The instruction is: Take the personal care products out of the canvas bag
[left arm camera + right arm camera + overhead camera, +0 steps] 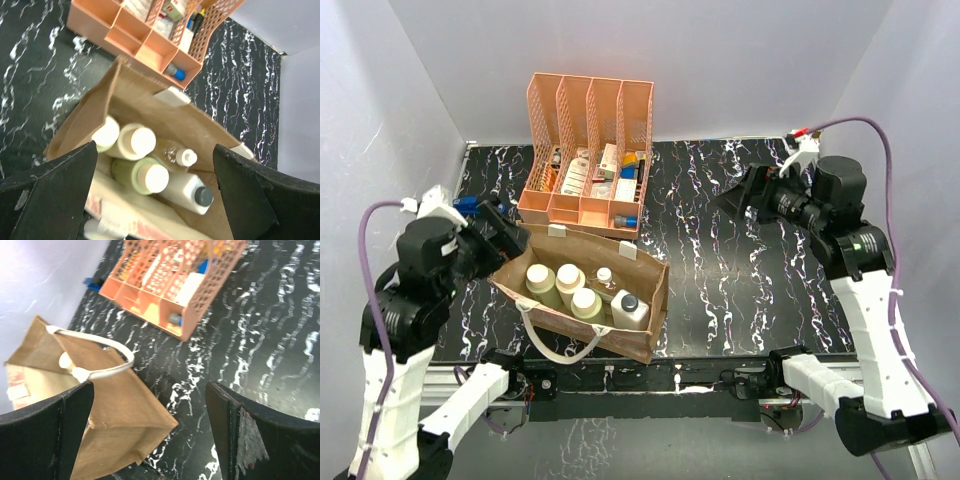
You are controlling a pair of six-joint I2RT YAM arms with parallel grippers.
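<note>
Three olive bottles, one clear bottle, one white bottle, one bag, one rack

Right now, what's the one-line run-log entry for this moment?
progress: none removed | canvas bag: upright, five bottles inside | left fingers: open, empty, facing into bag | right fingers: open, empty, away from bag

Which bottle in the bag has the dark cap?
The white squarish bottle, in the near right corner of the canvas bag. The three olive-green bottles have cream caps; the clear bottle a white one.
</note>
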